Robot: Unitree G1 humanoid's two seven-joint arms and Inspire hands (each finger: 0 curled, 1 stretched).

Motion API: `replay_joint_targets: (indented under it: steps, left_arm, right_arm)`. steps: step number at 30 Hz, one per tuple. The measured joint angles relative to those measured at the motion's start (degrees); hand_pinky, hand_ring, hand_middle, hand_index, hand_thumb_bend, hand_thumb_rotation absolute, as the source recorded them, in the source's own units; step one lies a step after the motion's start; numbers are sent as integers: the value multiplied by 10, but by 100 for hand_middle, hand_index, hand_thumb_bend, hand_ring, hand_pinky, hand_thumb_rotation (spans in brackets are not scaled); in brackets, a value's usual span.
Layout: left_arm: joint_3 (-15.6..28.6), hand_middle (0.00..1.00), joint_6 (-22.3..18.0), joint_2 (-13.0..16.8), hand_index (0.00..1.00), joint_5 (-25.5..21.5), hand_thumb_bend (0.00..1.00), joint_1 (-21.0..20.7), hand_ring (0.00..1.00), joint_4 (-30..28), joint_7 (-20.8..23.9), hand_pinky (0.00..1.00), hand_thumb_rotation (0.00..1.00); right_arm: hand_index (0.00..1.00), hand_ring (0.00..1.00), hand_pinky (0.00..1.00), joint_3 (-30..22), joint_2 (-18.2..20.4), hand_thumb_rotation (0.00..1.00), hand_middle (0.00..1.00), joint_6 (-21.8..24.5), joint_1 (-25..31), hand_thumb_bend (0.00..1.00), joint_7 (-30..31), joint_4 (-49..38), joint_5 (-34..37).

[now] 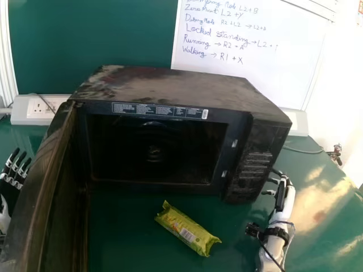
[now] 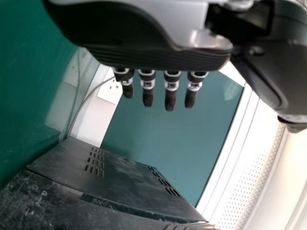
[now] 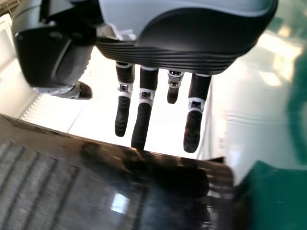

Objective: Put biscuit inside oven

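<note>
Fingers (image 3: 123, 112) of right hand (image 1: 283, 195) were straight, apart, empty, beside control panel (image 1: 252, 164) of oven (image 1: 170, 85); left hand's (image 1: 8, 192) fingers were loosely extended, outside open door (image 1: 57, 187); yellow-green biscuit packet (image 1: 187, 229) lay slantwise on table (image 1: 130, 249) in front; pickup seemed next; right hand needed clearance from oven's side, then light grip around packet's middle.
</note>
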Motion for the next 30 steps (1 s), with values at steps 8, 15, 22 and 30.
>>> replay_joint_targets:
  steps: [8,15,22,30]
  left_arm:
    - [1,75,0,0,89,0,2,0,66,-2,0,43,0]
    - [1,74,-2,0,89,1,3,0,67,-2,1,45,0]
    - [1,75,-3,-1,90,2,2,1,67,-2,1,45,0]
    - [2,76,-3,-1,90,0,2,1,68,-3,0,47,0]
  right_arm:
    - [63,33,28,-8,0,78,41,-44,1,56,18,6,13]
    - [61,33,29,-9,-2,86,40,-79,0,64,18,15,13]
    - [62,34,32,9,-6,95,39,-122,4,77,5,17,-11]
    - [62,35,32,53,-29,97,41,-149,9,87,-98,17,-87]
